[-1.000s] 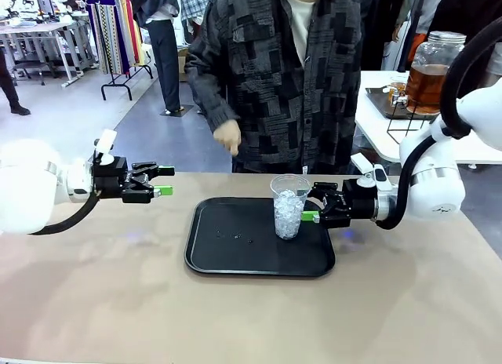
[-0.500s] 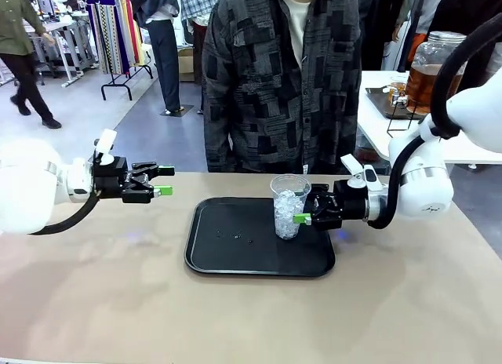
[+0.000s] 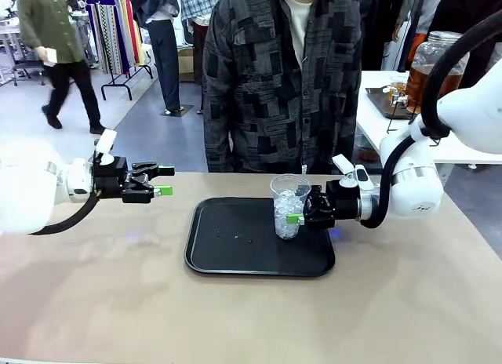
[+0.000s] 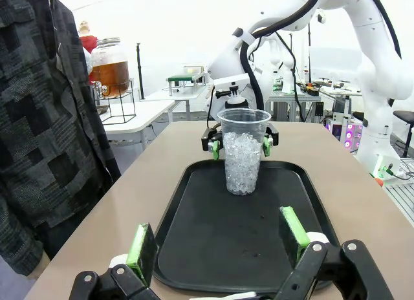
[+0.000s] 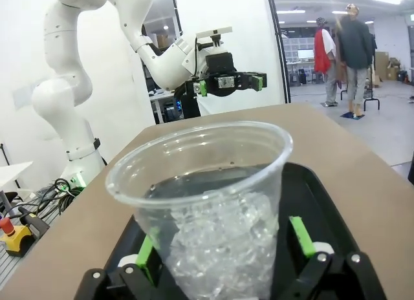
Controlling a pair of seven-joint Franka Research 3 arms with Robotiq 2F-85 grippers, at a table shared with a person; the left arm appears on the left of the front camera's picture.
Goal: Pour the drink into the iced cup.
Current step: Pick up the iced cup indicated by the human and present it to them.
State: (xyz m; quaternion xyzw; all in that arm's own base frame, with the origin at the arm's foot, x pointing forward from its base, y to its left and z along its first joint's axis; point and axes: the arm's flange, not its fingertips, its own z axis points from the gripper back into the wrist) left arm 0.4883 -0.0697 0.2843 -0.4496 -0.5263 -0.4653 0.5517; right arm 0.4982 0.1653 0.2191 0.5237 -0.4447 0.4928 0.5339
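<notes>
Right gripper (image 3: 298, 215) slid in around iced cup (image 4: 243, 151) on tray (image 3: 227, 254), jaws wide, straddling but not gripping (pre-grasp, likely). Left gripper (image 3: 161, 181) spread wide, empty, parked clear. Drink (image 4: 111, 77) sits in dispenser jar (image 4: 108, 44), well apart.

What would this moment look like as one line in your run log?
left gripper open, left of tray | right gripper open, straddling iced cup | iced cup upright on tray | drink in dispenser jar, white table
</notes>
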